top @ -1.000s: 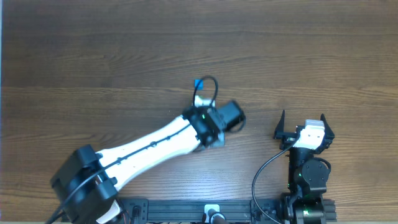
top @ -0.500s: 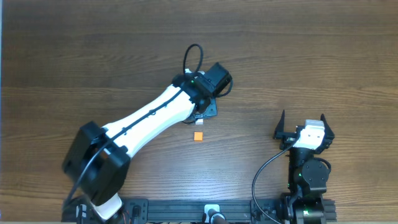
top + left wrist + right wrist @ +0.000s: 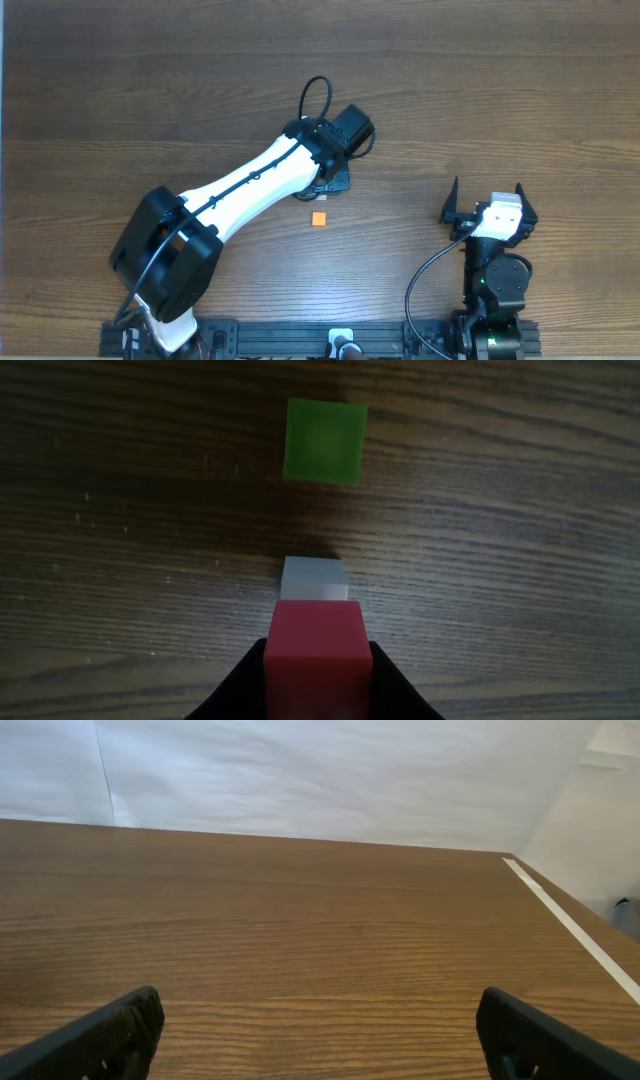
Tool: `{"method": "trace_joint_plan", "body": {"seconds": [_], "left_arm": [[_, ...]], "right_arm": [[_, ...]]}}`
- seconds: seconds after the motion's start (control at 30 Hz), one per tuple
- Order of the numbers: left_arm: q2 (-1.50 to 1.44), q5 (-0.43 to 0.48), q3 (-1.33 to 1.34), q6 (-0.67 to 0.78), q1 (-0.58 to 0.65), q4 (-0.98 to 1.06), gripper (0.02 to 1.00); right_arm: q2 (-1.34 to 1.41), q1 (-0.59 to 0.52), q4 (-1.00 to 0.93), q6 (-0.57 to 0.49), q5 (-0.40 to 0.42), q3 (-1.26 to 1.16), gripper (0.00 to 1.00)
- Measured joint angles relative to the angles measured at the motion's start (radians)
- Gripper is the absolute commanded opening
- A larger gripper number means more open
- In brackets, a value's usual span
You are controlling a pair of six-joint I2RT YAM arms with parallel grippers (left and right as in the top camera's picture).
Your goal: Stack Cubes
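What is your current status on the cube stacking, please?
Left gripper shut on red cube. Right gripper open, parked. White cube close by, green cube farther, orange cube apart. Nothing blocking.

Dark wood-grain counter point(image 3: 150, 80). Lying directly on it: 1 small orange cube point(image 3: 319, 220) out on bare wood, 1 green cube point(image 3: 325, 440) and, near it but apart, 1 pale grey cube point(image 3: 315, 579). Pale strip point(image 3: 570, 925) along 1 edge.

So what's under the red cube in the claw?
A grey cube peeks out from below the red cube, on the wooden table. The red one covers the rest, so whether they touch is hidden.
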Motion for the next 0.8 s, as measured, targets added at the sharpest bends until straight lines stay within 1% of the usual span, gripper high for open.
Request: {"method": "trace_joint_plan", "body": {"seconds": [0.8], "left_arm": [[0.047, 0.011, 0.000, 0.000, -0.006, -0.011, 0.040]], "right_arm": [[0.000, 0.000, 0.000, 0.000, 0.000, 0.000, 0.991]]}}
